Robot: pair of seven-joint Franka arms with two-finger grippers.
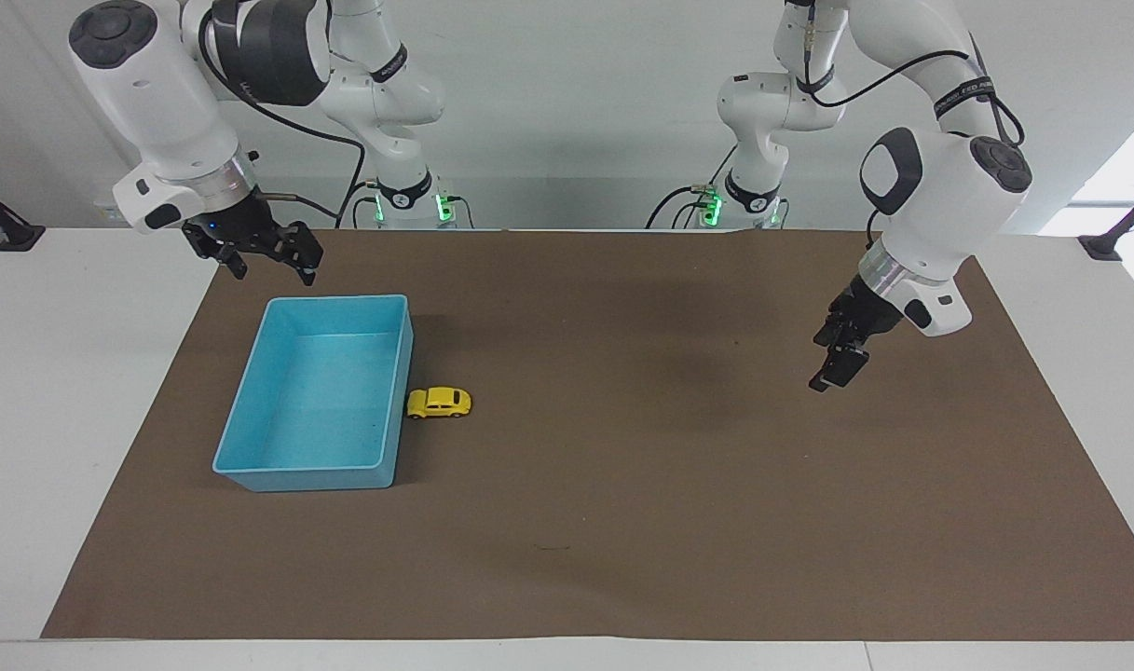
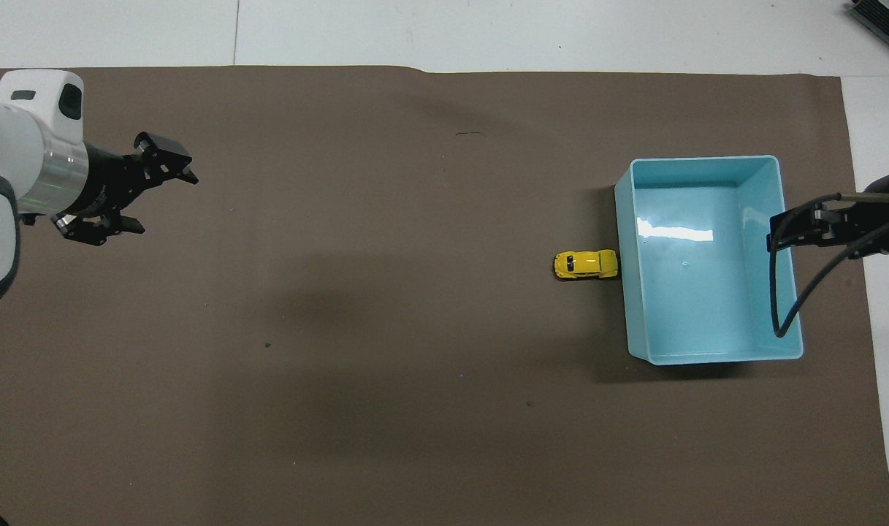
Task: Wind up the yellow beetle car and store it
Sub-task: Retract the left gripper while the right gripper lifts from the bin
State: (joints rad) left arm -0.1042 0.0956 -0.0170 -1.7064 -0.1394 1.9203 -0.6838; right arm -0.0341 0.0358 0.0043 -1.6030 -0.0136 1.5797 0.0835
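Note:
The yellow beetle car (image 1: 439, 403) stands on its wheels on the brown mat. Its nose touches the outer wall of the blue bin (image 1: 336, 299), on the bin's side toward the left arm's end. It also shows in the overhead view (image 2: 586, 264), beside the bin (image 2: 700, 159). The bin is empty. My left gripper (image 1: 831, 370) is open and empty, up in the air over the mat at the left arm's end (image 2: 163, 203), well away from the car. My right gripper (image 1: 271, 272) is open and empty, raised over the bin's rim at the right arm's end (image 2: 787, 230).
The brown mat (image 1: 622, 513) covers most of the white table. A black cable (image 2: 787, 307) from the right arm hangs over the bin's edge.

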